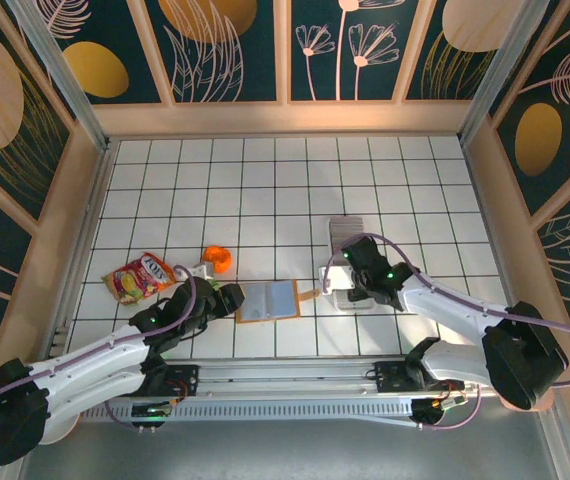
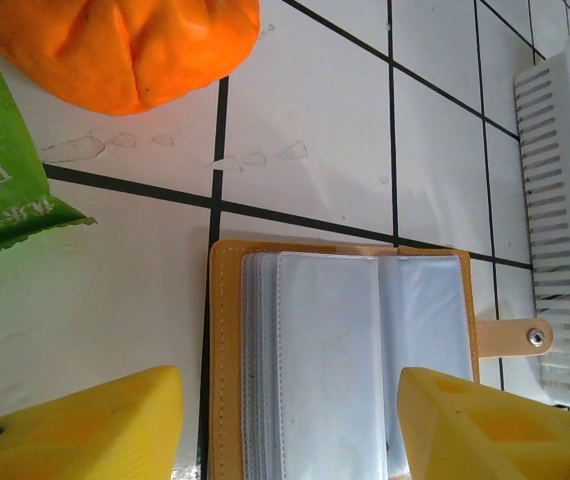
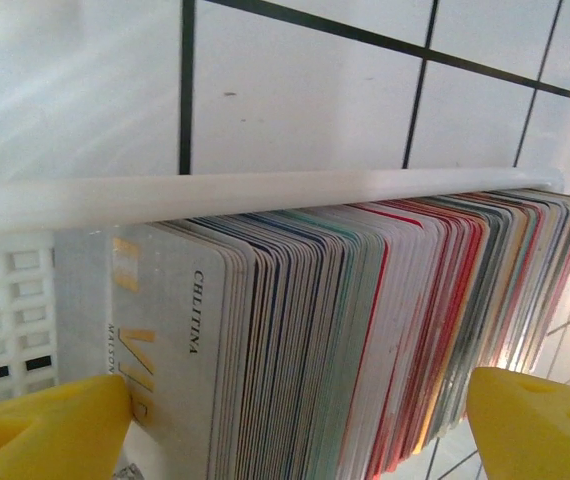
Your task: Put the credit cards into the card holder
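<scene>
The card holder (image 1: pixel 268 300) lies open on the white tiles, tan cover down and clear sleeves up. In the left wrist view the card holder (image 2: pixel 345 360) sits between my yellow fingertips (image 2: pixel 75 430), its clasp tab (image 2: pixel 517 337) pointing right. My left gripper (image 2: pixel 285 435) hovers open over its sleeves, holding nothing. The credit cards (image 3: pixel 345 330) stand on edge as a dense row in a white slotted tray (image 3: pixel 5 300). My right gripper (image 3: pixel 295 435) is open, one finger at each end of the row. From above, the right gripper (image 1: pixel 337 277) sits at the tray's near end.
A red-yellow snack packet (image 1: pixel 140 277) and an orange squashy object (image 1: pixel 217 260) lie left of the card holder. The orange object (image 2: pixel 135 45) and a green packet edge (image 2: pixel 0 190) lie beyond my left fingers. The white tray (image 2: pixel 565 220) runs along the right. Wooden walls surround the tiles.
</scene>
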